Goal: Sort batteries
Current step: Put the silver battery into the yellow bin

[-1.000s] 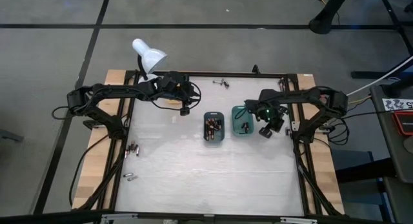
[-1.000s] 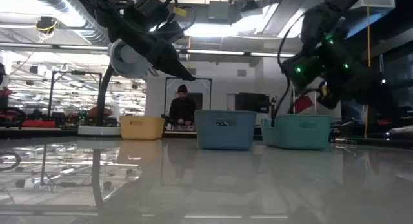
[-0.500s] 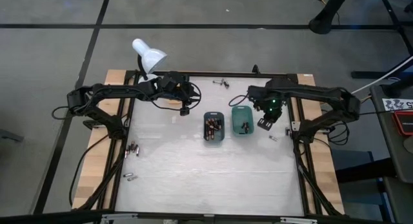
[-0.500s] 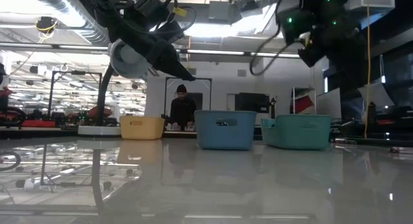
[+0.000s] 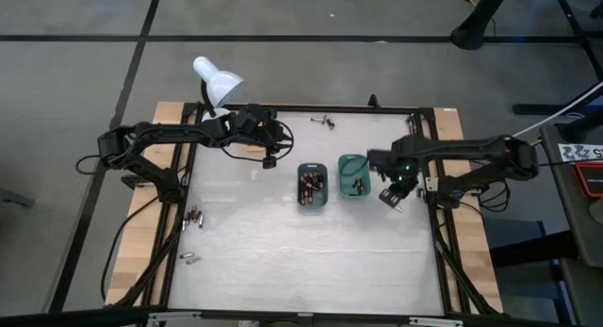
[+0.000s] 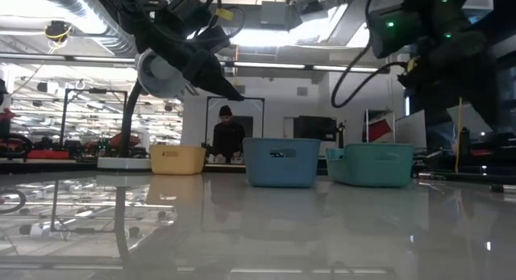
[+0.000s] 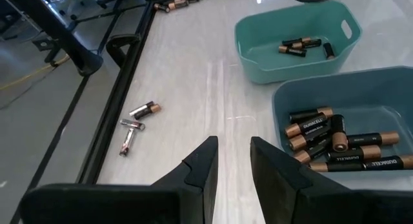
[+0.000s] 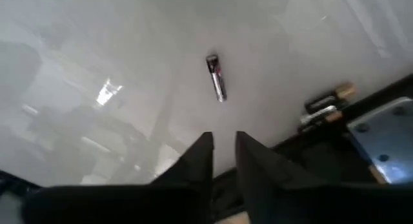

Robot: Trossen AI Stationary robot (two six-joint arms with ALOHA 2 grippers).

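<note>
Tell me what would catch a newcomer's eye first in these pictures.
Probably the two trays at mid-table: the blue tray is heaped with batteries, while the teal tray beside it holds only a few. The right claw hangs just right of the teal tray over a lone silvery battery, and the left claw waits near the white lamp.

Two arms, three trays, one white lamp, batteries too many to count
</note>
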